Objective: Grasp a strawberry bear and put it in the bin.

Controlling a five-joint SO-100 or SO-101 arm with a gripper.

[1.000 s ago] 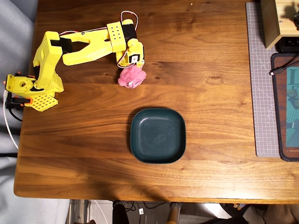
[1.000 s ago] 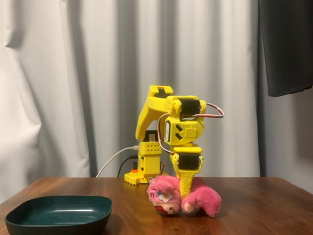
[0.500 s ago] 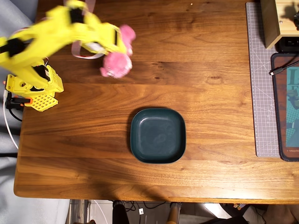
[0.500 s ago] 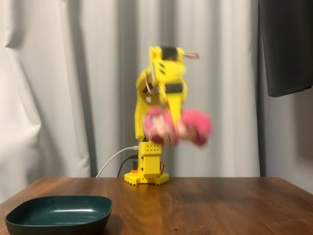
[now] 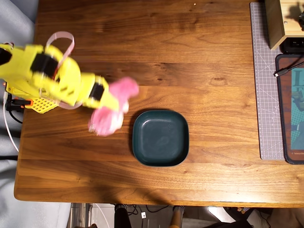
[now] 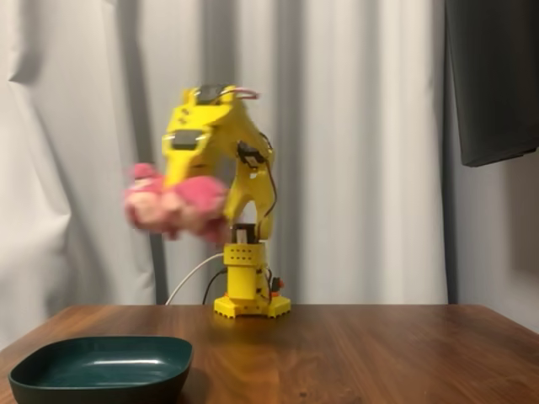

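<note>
A walnut-brown wooden table [image 5: 213, 57] stands before pale curtains [image 6: 370, 126]. The gripper [image 5: 111, 102] pinches the blurred strawberry bear [image 5: 111, 111] aloft, its long axis roughly level, left of the bin [image 5: 160, 137].

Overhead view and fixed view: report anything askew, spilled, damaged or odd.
Nothing stands out. The strawberry bear is held high in the end effector, blurred by motion, and the bin sits flat and empty on the table.

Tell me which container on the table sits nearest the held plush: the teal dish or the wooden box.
The teal dish: the strawberry bear in the gripper hangs beside its left rim overhead, while the wooden box stands at the far right corner.
</note>
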